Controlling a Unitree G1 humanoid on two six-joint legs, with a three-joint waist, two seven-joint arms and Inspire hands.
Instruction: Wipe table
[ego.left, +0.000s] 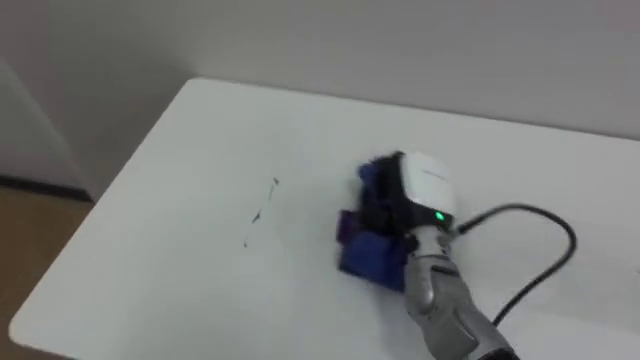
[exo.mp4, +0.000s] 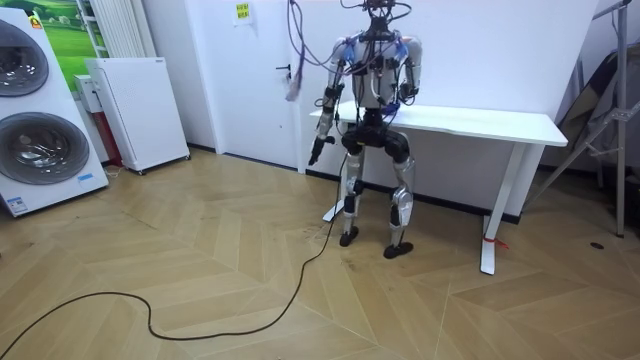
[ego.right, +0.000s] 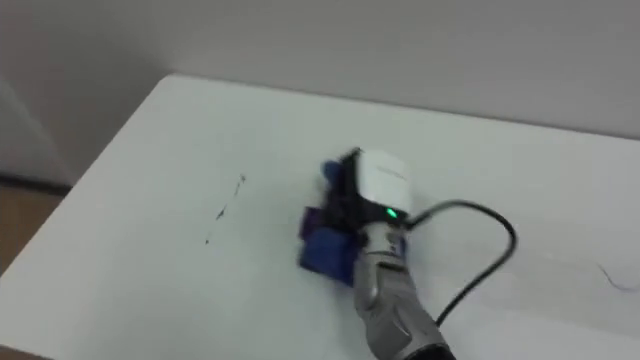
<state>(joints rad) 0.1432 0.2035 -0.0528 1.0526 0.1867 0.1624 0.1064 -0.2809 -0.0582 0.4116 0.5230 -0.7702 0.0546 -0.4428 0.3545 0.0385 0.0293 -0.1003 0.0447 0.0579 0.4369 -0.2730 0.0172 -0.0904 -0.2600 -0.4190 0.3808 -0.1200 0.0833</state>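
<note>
A white table (ego.left: 180, 190) stands against a pale wall, and I stand at its front edge (exo.mp4: 470, 128). My right hand (ego.left: 422, 190) reaches in from the lower right and lies on a bunched blue cloth (ego.left: 362, 250) near the table's middle. Its dark fingers curl down into the cloth, which shows ahead of the hand and beside the wrist. Thin dark pen-like marks (ego.left: 262, 208) run across the tabletop to the left of the cloth, a short way off it. In the right eye view the same hand (ego.right: 380, 185), cloth (ego.right: 322, 250) and marks (ego.right: 225, 212) show. My left hand (exo.mp4: 314, 153) hangs by my side.
The table's left edge (ego.left: 110, 200) drops to a wooden floor. A faint mark (ego.right: 612, 280) lies at the table's right. A white cabinet (exo.mp4: 140, 110) and two stacked washing machines (exo.mp4: 35, 110) stand at the room view's left.
</note>
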